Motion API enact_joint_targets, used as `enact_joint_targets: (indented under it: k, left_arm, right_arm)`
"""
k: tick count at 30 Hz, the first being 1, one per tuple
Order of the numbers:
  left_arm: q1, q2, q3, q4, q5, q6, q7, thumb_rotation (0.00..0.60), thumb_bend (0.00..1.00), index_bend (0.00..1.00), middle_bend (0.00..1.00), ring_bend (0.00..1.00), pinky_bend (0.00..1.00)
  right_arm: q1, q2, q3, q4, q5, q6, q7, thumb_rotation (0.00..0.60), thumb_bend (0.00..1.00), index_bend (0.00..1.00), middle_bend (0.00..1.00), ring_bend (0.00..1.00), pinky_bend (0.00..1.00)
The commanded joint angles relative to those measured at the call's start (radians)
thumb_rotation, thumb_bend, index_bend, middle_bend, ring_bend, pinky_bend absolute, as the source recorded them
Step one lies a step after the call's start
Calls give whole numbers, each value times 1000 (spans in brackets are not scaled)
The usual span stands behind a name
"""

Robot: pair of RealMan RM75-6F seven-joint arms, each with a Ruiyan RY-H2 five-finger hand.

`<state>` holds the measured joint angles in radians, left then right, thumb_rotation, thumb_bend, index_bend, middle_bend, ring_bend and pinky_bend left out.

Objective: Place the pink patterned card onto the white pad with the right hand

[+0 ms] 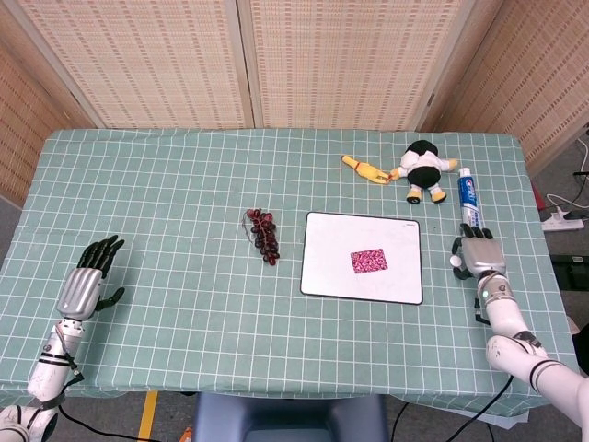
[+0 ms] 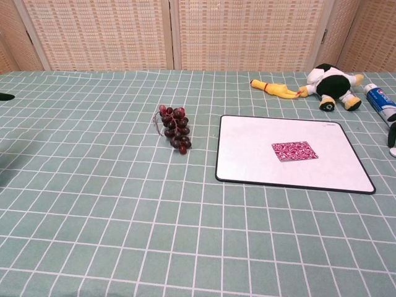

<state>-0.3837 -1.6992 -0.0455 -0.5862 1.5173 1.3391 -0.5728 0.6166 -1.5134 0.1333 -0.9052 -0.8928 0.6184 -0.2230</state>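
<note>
Matt checked tablecloth (image 1: 184, 184) covers the table. The white pad (image 1: 331, 262) looks smooth; the pink patterned card (image 1: 369, 261) is printed. Glossy grapes (image 1: 263, 235), at nine o'clock of the pad; fuzzy cloth plush toy (image 1: 423, 166).

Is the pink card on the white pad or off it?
On it. The pink card lies flat inside the white pad, with white showing all around it, and neither hand touches it.

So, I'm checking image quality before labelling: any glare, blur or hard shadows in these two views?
Head view: even, soft light, everything sharp, no glare on the white pad. Chest view: also sharp, the pink patterned card crisp, only a faint shadow under the grapes; the right hand is cut off at the frame edge.
</note>
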Motion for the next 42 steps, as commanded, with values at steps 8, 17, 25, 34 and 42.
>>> enact_joint_targets:
  k: [8,17,25,34,42]
  left_arm:
    - [0,2,0,-3,0,0,-5,600,242,0,0,0,0]
    - [1,4,-1,-6,-2,-2,-12,600,242,0,0,0,0]
    - [-1,4,-1,-4,-1,-2,-11,600,242,0,0,0,0]
    - [1,7,-4,-5,-2,3,-17,600,242,0,0,0,0]
    - [2,11,-4,-6,-2,4,-20,600,241,0,0,0,0]
  right_arm:
    - [-2,-6,6,5,-8,3,8,600,342,453,0,0,0]
    - [-7,1,17,-6,-24,16,30,600,342,500,0,0,0]
    - [3,46,30,-133,-73,70,23,600,342,509,0,0,0]
    - [61,88,47,-359,-50,149,-134,600,342,521,0,0,0]
    - [123,62,49,-455,34,165,-242,600,342,527,0,0,0]
